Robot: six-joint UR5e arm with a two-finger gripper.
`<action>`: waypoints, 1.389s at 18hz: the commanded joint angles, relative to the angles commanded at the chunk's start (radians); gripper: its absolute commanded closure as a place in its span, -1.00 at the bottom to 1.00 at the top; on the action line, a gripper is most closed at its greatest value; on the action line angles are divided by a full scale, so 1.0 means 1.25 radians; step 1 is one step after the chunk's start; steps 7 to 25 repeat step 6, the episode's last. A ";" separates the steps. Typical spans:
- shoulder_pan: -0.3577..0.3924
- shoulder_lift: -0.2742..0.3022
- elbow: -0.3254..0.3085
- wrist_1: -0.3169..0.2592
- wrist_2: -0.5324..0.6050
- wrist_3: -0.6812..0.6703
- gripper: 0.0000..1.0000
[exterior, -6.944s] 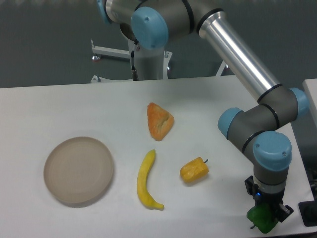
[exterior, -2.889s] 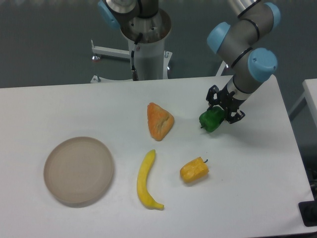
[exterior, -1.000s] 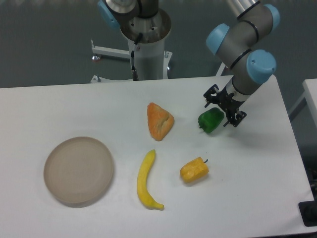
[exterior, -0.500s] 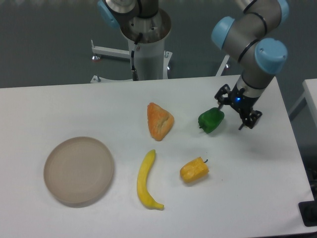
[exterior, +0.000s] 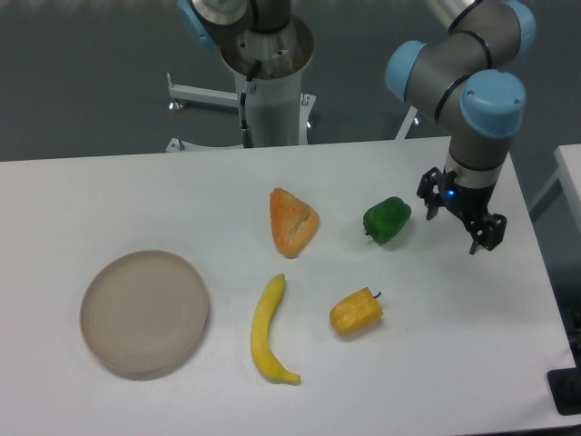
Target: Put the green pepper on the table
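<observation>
Released and left behind, the green pepper point(exterior: 387, 220) now lies alone on the table point(exterior: 136, 195) to the right of the orange wedge point(exterior: 292, 221), while the gripper point(exterior: 463, 221) has drawn off to its right, fingers spread and empty, so the placement looks done. It is glossy, dark and lumpy.

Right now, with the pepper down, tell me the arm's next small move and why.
Probably lift the gripper up and clear toward a rest pose. The green pepper lies on the table by itself, the gripper stands open and apart to its right, so the placing looks done; nothing calls for another grasp.
</observation>
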 joint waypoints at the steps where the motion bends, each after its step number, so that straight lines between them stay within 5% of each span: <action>1: -0.001 -0.001 0.004 0.000 0.000 -0.001 -1.00; 25: -0.001 -0.005 0.015 -0.001 0.001 -0.005 -1.00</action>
